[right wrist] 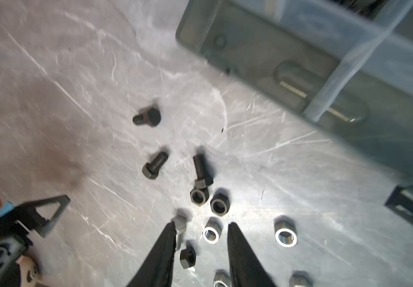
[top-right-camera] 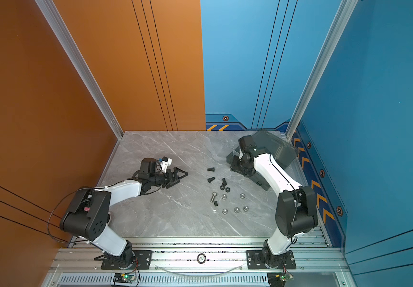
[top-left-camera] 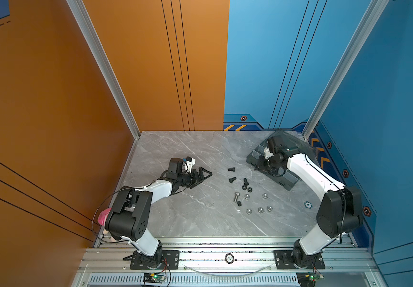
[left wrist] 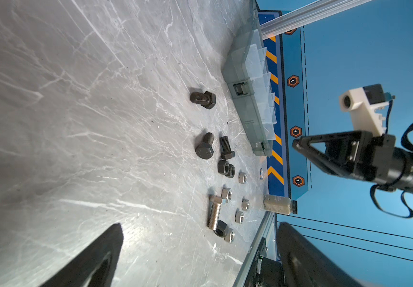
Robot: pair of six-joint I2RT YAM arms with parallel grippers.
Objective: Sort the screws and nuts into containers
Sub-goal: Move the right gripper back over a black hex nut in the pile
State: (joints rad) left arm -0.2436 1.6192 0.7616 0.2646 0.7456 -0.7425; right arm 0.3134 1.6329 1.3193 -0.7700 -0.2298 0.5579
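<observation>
Three black screws (top-left-camera: 232, 179) and a silver screw (top-left-camera: 236, 196) lie mid-table among black nuts (top-left-camera: 249, 189) and several silver nuts (top-left-camera: 260, 210). The grey containers box (top-left-camera: 287, 181) stands at the back right with its lid (top-left-camera: 297, 144) up. My right gripper (top-left-camera: 260, 166) hangs over the box's near-left edge. In the right wrist view it (right wrist: 201, 225) is open and empty, high above the nuts (right wrist: 210, 234). My left gripper (top-left-camera: 206, 174) lies low, left of the screws. Its fingers (left wrist: 106, 251) stand wide open, with nothing between them.
A small clear bottle with a black cap stands at the table's right edge, near a blue round marker (top-left-camera: 307, 205). Orange wall on the left, blue wall on the right and behind. An aluminium rail (top-left-camera: 225, 248) runs along the front edge.
</observation>
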